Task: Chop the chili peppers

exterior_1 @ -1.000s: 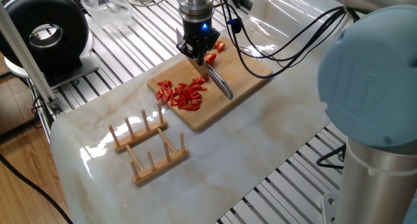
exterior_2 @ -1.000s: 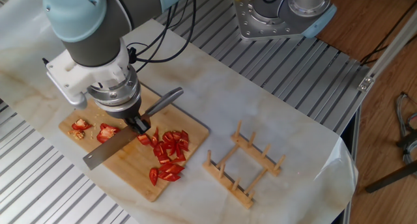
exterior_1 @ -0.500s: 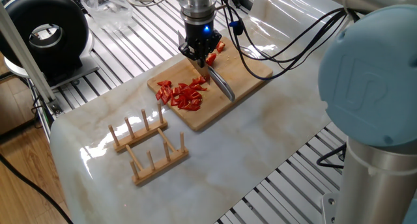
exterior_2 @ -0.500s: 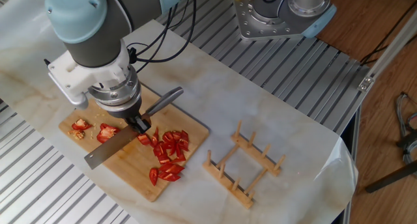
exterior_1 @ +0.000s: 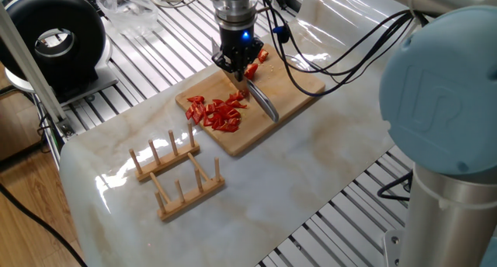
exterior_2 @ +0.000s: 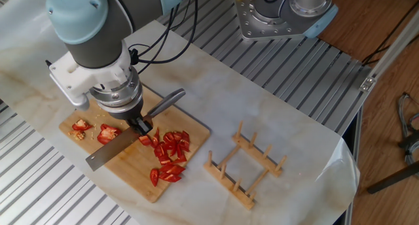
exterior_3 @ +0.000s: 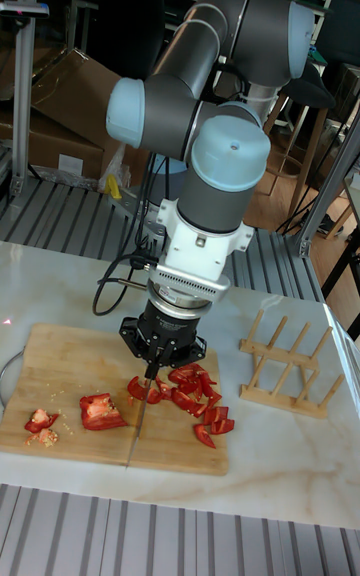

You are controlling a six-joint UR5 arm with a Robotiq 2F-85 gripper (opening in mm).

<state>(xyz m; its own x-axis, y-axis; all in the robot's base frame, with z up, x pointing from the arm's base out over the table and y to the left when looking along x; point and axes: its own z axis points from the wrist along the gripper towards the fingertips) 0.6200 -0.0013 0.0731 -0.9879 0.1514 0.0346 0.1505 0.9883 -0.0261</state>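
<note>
The other fixed view gives me the gripper (exterior_2: 141, 125) clenched on a knife (exterior_2: 114, 148), its blade slanting down across the wooden cutting board (exterior_2: 134, 169). The chili peppers (exterior_2: 168, 153) lie mostly as small red bits heaped toward the board's right end, with bigger chunks near its left end. A wooden rack (exterior_2: 245, 166) stands apart on the worktop's right side

the chili peppers (exterior_2: 167, 154) lie on a wooden board as glossy red cut bits, heaped in a loose pile toward the board's 3 o'clock end in the tall fixed view; a larger uncut chunk (exterior_3: 101, 411) and small scraps (exterior_3: 40, 421) sit toward 9 o'clock.
</note>
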